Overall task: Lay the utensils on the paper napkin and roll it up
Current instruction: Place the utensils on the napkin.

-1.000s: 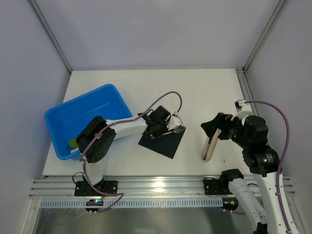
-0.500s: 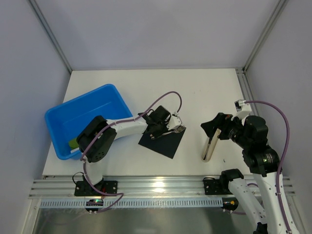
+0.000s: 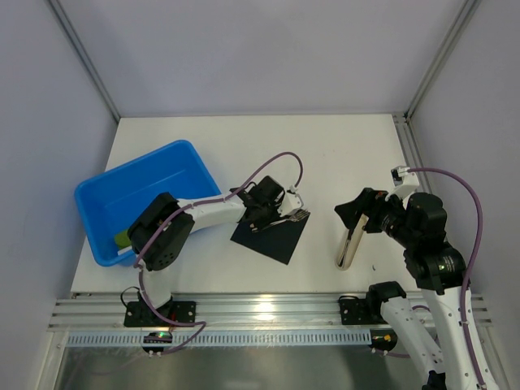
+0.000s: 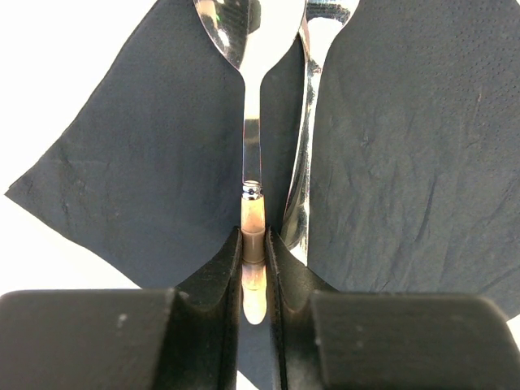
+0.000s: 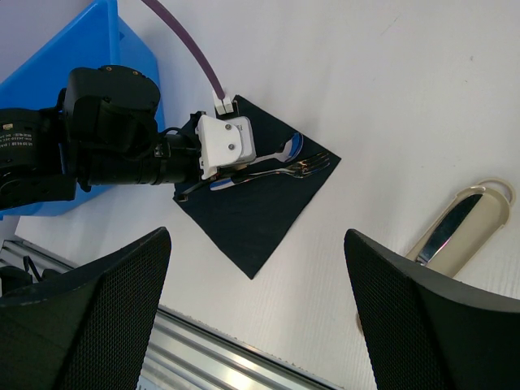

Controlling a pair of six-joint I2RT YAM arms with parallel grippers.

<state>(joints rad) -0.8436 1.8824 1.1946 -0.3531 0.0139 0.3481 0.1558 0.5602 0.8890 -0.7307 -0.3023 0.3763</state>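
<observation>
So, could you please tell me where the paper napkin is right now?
In the top view the paper napkin lies flat near the middle of the table, just right of the blue tub, beneath the left pincer, which grips a spoon.

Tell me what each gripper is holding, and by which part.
The left gripper pinches the spoon by its handle end, over the napkin. The right gripper is open, holding nothing.

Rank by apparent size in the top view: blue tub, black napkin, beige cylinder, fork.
1. blue tub
2. black napkin
3. beige cylinder
4. fork, part of its handle is hidden, so its rank is rough
</observation>
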